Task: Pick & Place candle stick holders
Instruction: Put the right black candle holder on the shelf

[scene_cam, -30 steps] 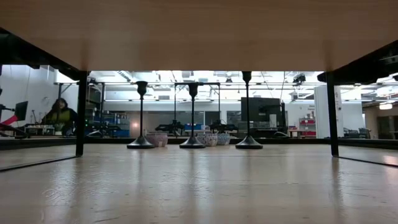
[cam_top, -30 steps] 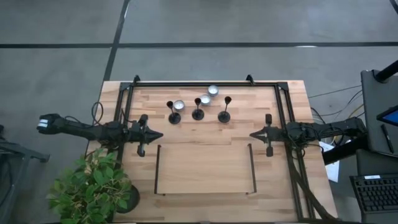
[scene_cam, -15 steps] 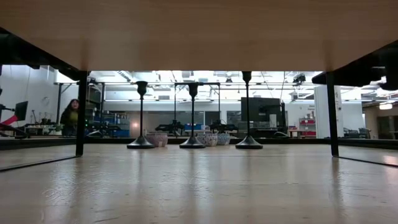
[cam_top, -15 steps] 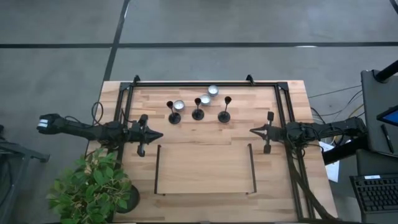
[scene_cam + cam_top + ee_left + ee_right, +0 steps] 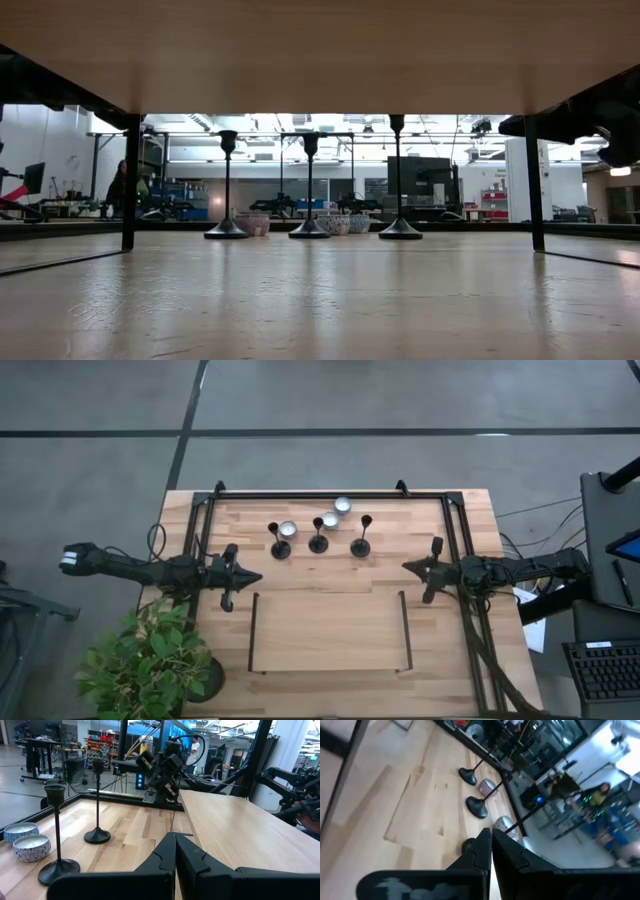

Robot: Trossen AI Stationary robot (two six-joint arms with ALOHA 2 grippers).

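While both arms hang over the sides of the table (image 5: 330, 615), I log the following.

Item 1, candle stick holders: three black ones, all upright on the far half of the table in a loose row. I read the left holder (image 5: 280, 548), the middle holder (image 5: 318, 543) and the right holder (image 5: 361, 546) as standing apart from one another; in the low view they show as three thin stems on round bases (image 5: 227, 229), (image 5: 309, 229), (image 5: 400, 229). Neither gripper touches any of them.

Item 2, tealight candles: three in silver cups. One (image 5: 288, 529) sits just beside the left holder, one (image 5: 330, 520) just beside the middle holder, one (image 5: 343, 505) farther back.

Item 3, left gripper (image 5: 245, 576): at the left edge of the table, well apart from the holders. In my left wrist view its fingers (image 5: 165, 857) lie pressed together, holding nothing.

Item 4, right gripper (image 5: 408, 567): at the right side, nearest the right holder but clear of it. Its fingers (image 5: 481, 845) meet in my right wrist view, with nothing between them.

Item 5, potted plant (image 5: 145, 660): at the near left corner.

Item 6, person (image 5: 128, 185): far back in the room.
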